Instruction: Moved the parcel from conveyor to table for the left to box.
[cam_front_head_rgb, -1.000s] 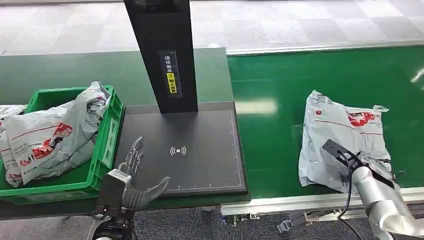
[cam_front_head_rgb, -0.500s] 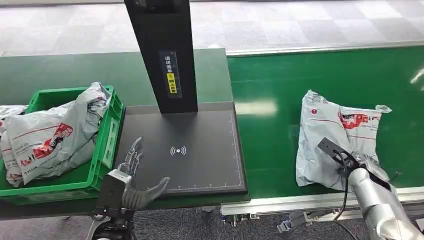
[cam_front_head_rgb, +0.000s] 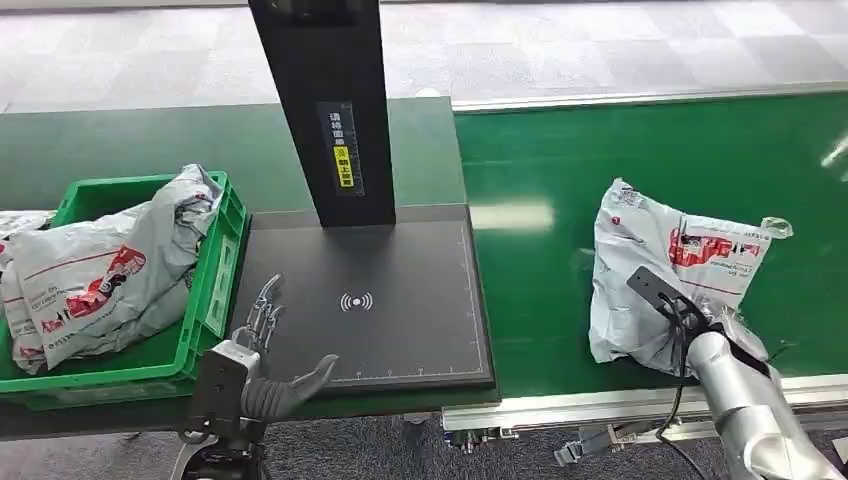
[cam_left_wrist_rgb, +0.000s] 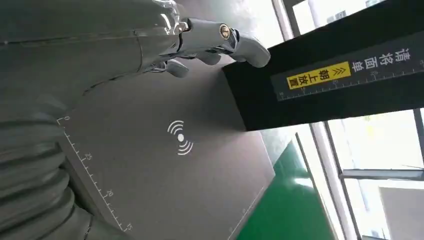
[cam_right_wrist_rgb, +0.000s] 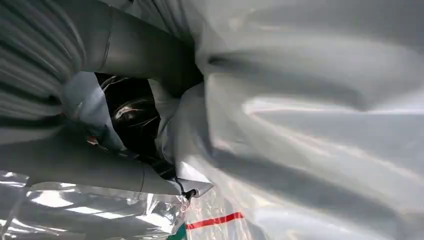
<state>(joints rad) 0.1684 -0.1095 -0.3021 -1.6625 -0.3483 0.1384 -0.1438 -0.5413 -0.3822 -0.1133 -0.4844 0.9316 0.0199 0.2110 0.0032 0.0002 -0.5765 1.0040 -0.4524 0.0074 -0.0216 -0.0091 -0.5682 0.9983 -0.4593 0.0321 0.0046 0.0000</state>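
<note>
From my seat the green conveyor (cam_front_head_rgb: 560, 180) fills the right half of the head view, and on it, close to its near edge, lies the grey parcel (cam_front_head_rgb: 660, 270), crumpled, with red print on its upper face. Left of the belt I see the dark scanning table (cam_front_head_rgb: 400, 330) with its white wave mark, and a tall black post (cam_front_head_rgb: 325, 100) carrying a yellow label stands at the table's far edge. Just beside the table on the left sits the green box (cam_front_head_rgb: 215, 290), already holding other grey mail bags (cam_front_head_rgb: 90, 270), one of which slumps over its far corner. My right hand (cam_front_head_rgb: 715, 325) is at the parcel's near side, and the right wrist view shows its thumb (cam_right_wrist_rgb: 140, 50) and a finger pressed into the grey plastic with a fold bunched between them, so I read it as gripping the parcel. My left hand (cam_front_head_rgb: 262, 350) hovers at the near left corner of the table, fingers (cam_left_wrist_rgb: 235, 40) spread apart and holding nothing, thumb pointing toward the belt.
</note>
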